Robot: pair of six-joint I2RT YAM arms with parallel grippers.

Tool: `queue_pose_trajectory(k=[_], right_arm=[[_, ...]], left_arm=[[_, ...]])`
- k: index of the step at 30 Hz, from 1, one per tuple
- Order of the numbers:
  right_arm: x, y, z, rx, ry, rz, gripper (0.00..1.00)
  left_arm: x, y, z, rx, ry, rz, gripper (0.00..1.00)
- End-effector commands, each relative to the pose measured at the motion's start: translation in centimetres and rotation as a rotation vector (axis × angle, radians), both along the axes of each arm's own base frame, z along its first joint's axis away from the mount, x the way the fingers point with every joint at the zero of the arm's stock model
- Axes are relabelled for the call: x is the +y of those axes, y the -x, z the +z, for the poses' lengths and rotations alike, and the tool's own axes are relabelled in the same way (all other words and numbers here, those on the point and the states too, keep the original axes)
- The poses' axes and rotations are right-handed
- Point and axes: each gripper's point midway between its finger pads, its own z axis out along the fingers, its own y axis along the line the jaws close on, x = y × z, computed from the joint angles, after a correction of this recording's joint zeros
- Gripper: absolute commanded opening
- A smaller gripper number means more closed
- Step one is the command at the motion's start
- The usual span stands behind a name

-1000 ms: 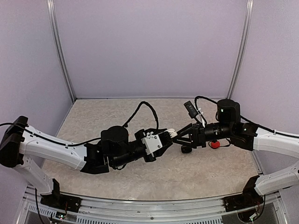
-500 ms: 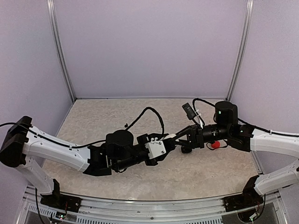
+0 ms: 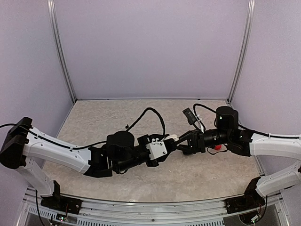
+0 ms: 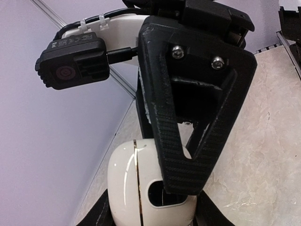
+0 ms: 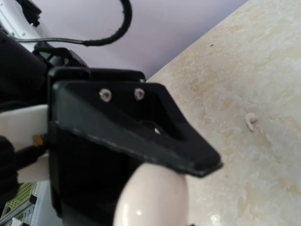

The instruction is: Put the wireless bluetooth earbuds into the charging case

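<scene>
Gripping the case (image 4: 127, 183) low in its wrist view, the left claw (image 3: 168, 141) faced the right claw (image 3: 181, 143), whose spread I could not tell. One earbud (image 5: 250, 121) lay mid-right on the table (image 5: 268, 56). Likely step: opening the case; next, a fine pinch on that earbud.

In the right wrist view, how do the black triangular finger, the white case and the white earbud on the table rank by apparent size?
black triangular finger: largest
white case: next, cut off by the frame
white earbud: smallest, but farther from the camera, so real sizes stay unsure
</scene>
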Motion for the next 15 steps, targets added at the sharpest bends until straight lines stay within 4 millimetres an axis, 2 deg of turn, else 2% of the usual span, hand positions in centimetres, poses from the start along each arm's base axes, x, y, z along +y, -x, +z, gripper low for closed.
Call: queue_pose_trajectory(k=[1,7,12,15], right_arm=[[0.24,0.50,0.09,-0.005,-0.023,0.022,0.35],[0.39,0.37,0.11,-0.005,-0.031,0.021,0.34],[0.38,0.29,0.15,-0.008,-0.034,0.018,0.29],[0.27,0.33,0.13,-0.017,-0.032,0.014,0.25]], left_arm=[[-0.48,-0.16,1.99,-0.024,0.056,0.003,0.24],[-0.59,-0.18,1.97,-0.025,0.053,0.003,0.24],[-0.50,-0.40,2.05,-0.019,0.060,0.016,0.25],[-0.31,-0.58,2.04,-0.013,0.069,0.031,0.30]])
